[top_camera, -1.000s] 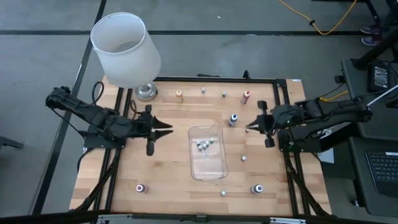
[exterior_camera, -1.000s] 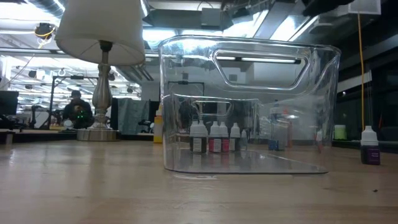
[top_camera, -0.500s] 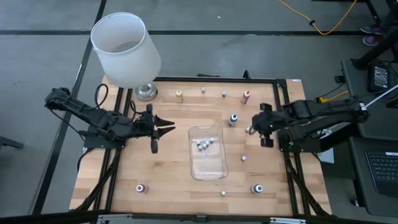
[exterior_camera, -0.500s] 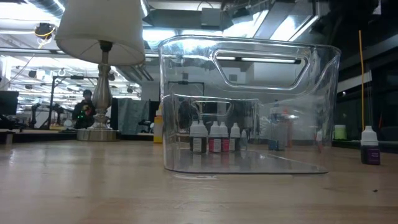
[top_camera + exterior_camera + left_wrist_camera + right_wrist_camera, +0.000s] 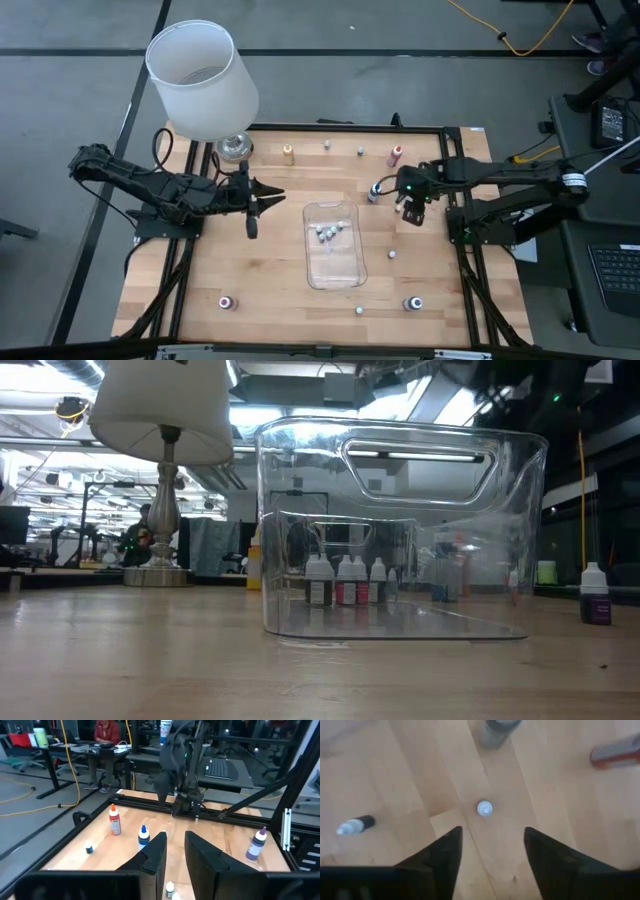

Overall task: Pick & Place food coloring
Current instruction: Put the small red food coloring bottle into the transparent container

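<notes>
Wood table (image 5: 270,270), tray (image 5: 333,262) centre: right gripper (image 5: 490,845) open, empty, over an upright bottle (image 5: 484,808) at the tray's 2 o'clock; left gripper (image 5: 268,196) farther, slightly parted.

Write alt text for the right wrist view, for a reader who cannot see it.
Looking down on the wooden table, the right gripper has its two dark fingers spread open around nothing, a small upright food coloring bottle with a pale cap just ahead of them. Another small bottle stands upright nearby.
</notes>
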